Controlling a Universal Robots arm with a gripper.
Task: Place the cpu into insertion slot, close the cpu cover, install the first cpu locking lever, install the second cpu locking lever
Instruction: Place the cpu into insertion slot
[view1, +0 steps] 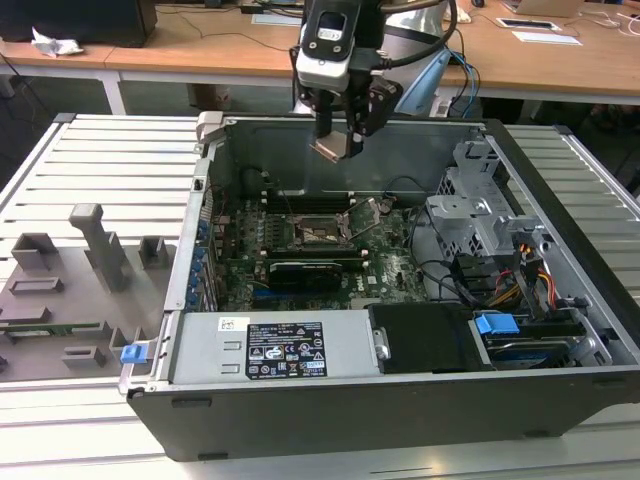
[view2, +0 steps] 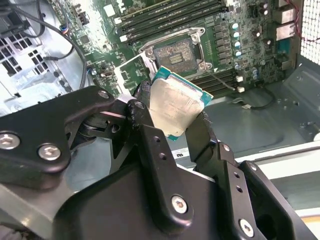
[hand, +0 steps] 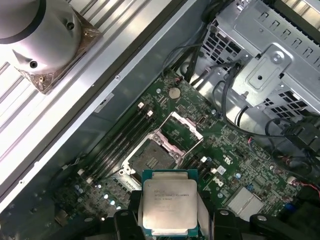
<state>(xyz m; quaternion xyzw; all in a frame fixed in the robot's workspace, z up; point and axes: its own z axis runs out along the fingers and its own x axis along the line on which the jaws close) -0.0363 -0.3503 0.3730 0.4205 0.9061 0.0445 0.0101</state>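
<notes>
Exterior view: gripper (view1: 338, 142) hangs at upper centre of frame over the open computer case (view1: 400, 412), clamped on the cpu (view1: 333, 149). Insertion slot (view1: 318, 232) lies mid-frame on the motherboard (view1: 395, 265), well apart from the cpu. The cpu cover (view1: 362, 214) is tipped up on the slot's exterior view's right.

Second wrist view: cpu (view2: 172, 107) tilted, edges pinched between fingers (view2: 200, 132), above the board.

First wrist view: cpu (hand: 169, 207) metal top faces the camera. Insertion slot (hand: 152, 155) is empty, cpu cover (hand: 180, 131) open beside it.

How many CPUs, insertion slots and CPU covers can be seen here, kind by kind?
cpu: 1
insertion slot: 1
cpu cover: 1
Total: 3
</notes>
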